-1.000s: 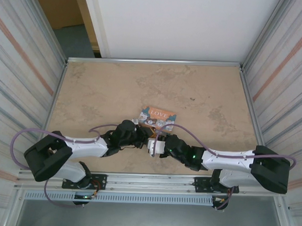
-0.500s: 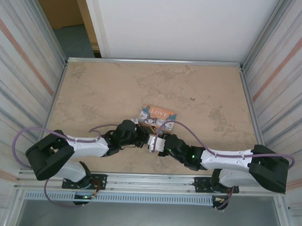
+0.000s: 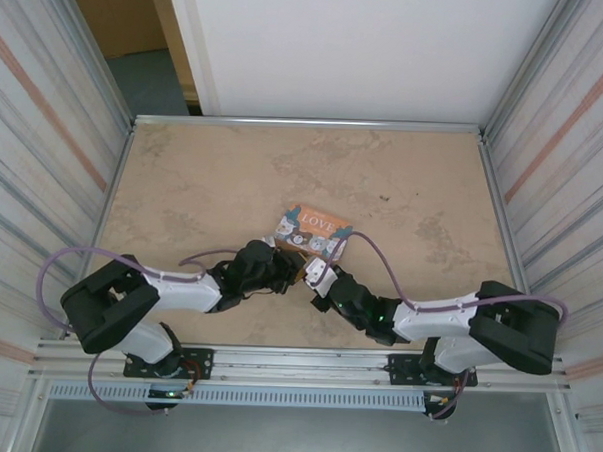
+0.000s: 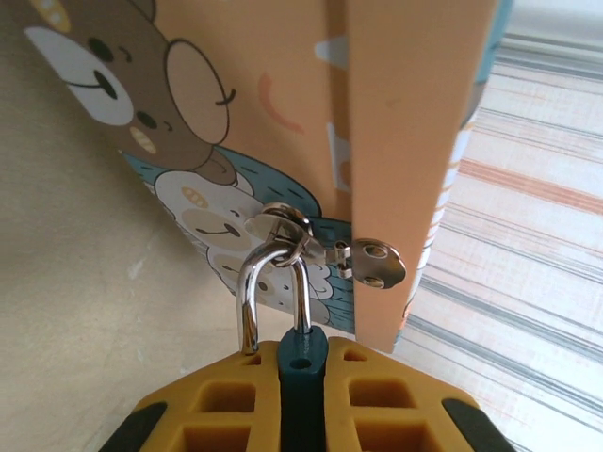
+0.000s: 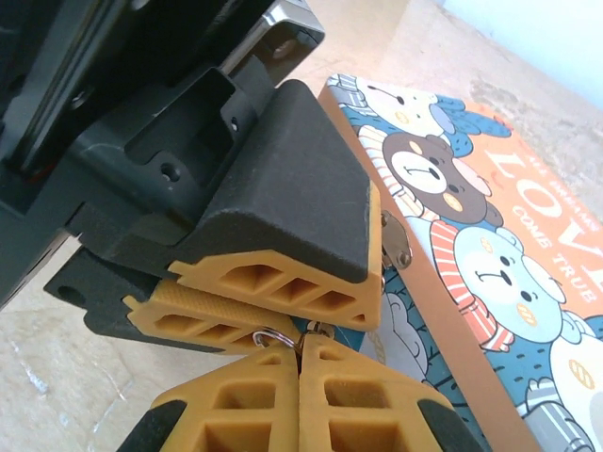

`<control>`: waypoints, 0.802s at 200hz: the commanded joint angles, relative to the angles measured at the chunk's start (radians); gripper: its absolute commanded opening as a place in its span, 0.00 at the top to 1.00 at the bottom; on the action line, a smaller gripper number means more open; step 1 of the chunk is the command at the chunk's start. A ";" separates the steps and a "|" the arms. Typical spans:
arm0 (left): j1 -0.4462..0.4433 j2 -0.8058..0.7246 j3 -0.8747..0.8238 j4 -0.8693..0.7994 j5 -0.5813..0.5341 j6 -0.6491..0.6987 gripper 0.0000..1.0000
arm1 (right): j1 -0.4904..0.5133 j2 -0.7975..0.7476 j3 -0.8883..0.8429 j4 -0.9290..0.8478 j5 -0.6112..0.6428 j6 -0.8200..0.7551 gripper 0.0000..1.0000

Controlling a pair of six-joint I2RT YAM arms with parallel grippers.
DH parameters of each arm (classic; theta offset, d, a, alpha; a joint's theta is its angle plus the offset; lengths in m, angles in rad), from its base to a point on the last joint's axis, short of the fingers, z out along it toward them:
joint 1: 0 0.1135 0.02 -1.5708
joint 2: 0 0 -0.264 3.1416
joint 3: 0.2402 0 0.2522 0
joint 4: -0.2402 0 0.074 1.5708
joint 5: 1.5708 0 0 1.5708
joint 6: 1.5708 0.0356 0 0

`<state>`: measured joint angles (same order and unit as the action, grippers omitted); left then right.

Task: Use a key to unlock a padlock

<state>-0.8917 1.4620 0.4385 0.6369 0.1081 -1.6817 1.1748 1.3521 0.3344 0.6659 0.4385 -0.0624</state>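
The padlock, light and slick, is pinched by its body in the left end effector, the key in the right end effector.

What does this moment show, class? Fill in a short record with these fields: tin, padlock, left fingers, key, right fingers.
tin: orange, bear pictures, "LOVE" on the lid, lying on the table
padlock: blue body, silvery shackle looped through the tin's metal latch
left fingers: shut on the padlock body
key: small silvery piece with a ring, apparently the key
right fingers: shut, pinching the key close under the left fingers
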 commanded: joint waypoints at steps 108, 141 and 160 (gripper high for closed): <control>-0.043 0.111 0.002 0.137 0.034 0.018 0.80 | -0.038 0.136 -0.034 0.122 -0.086 0.142 1.00; -0.043 0.071 0.002 0.068 0.014 0.056 0.60 | -0.065 0.123 -0.054 0.110 -0.162 0.214 1.00; -0.043 0.017 0.019 -0.017 0.005 0.102 0.51 | -0.075 0.104 -0.067 0.103 -0.182 0.245 1.00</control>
<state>-0.9161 1.5513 0.4324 0.7105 0.0837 -1.6466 1.1221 1.4715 0.2848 0.7761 0.3073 0.0963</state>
